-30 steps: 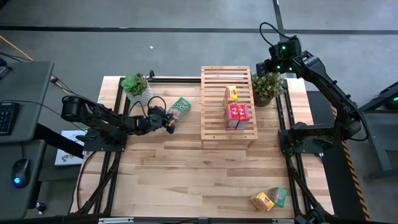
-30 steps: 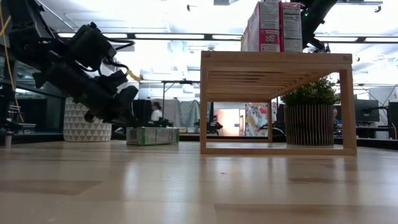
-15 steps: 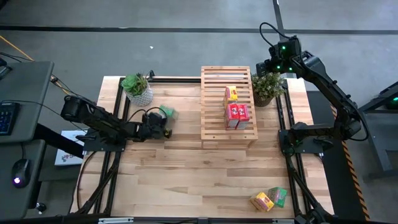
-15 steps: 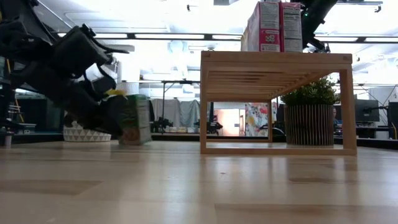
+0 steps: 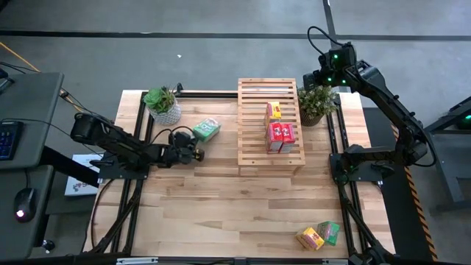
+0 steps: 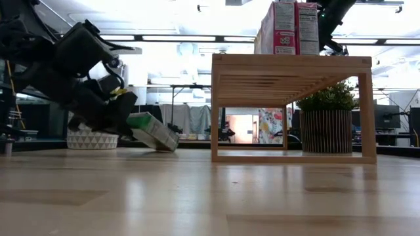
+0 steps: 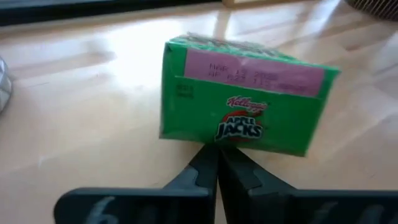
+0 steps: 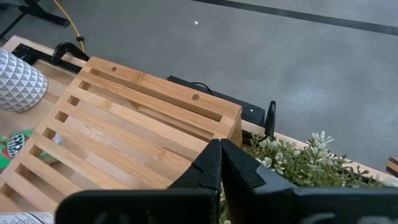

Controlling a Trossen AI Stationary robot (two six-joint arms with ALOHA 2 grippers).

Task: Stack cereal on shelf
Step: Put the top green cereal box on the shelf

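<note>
In the high view the left arm reaches low across the left half of the frame, stretched nearly level over the table (image 5: 221, 213) from its base at the left edge, and the left gripper (image 5: 197, 152) ends just left of centre with its fingers pressed together, holding nothing. Their tips meet the near edge of a green cereal box (image 5: 207, 130), which sits tilted between the white-potted plant (image 5: 163, 104) and the shelf (image 5: 269, 125); the low view shows this box (image 6: 153, 130) leaning with one end raised beside the gripper (image 6: 121, 108). The left wrist view has the closed fingers (image 7: 214, 168) touching the box's lower edge (image 7: 245, 102). The right arm is raised at the upper right of the high view, its gripper (image 5: 318, 79) likewise shut and empty above the shelf's far right corner, near a second plant (image 5: 316, 103). On the shelf stand two red boxes (image 5: 280, 137) and a yellow box (image 5: 274, 110). Another yellow box (image 5: 310, 238) and green box (image 5: 329, 232) lie at the lower right of the table.
</note>
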